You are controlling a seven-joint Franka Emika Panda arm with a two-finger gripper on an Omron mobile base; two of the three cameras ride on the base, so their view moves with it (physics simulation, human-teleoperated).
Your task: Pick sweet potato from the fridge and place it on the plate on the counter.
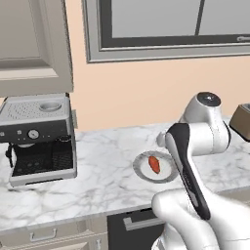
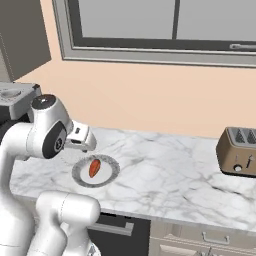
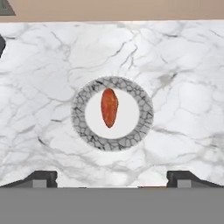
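The sweet potato [image 3: 109, 107], a small orange-red tuber, lies in the white centre of the plate [image 3: 83, 103], which has a speckled grey rim and rests on the white marble counter [image 3: 183, 70]. In the base views the sweet potato [image 1: 154, 164] [image 2: 94, 168] sits on the same plate [image 1: 141, 166] [image 2: 111, 170]. My gripper [image 3: 112, 178] hovers above the plate's near side, open, its two dark fingertips [image 3: 41, 178] wide apart with nothing between them. The white hand [image 2: 80, 138] hangs just above the plate's near side. The fridge is out of view.
A steel espresso machine [image 1: 39, 139] stands on the counter to the left of the plate. A brown toaster [image 2: 239, 150] sits far right. A window [image 2: 165, 25] and peach wall run behind. Cabinet drawers [image 1: 49, 234] lie below the counter's front edge.
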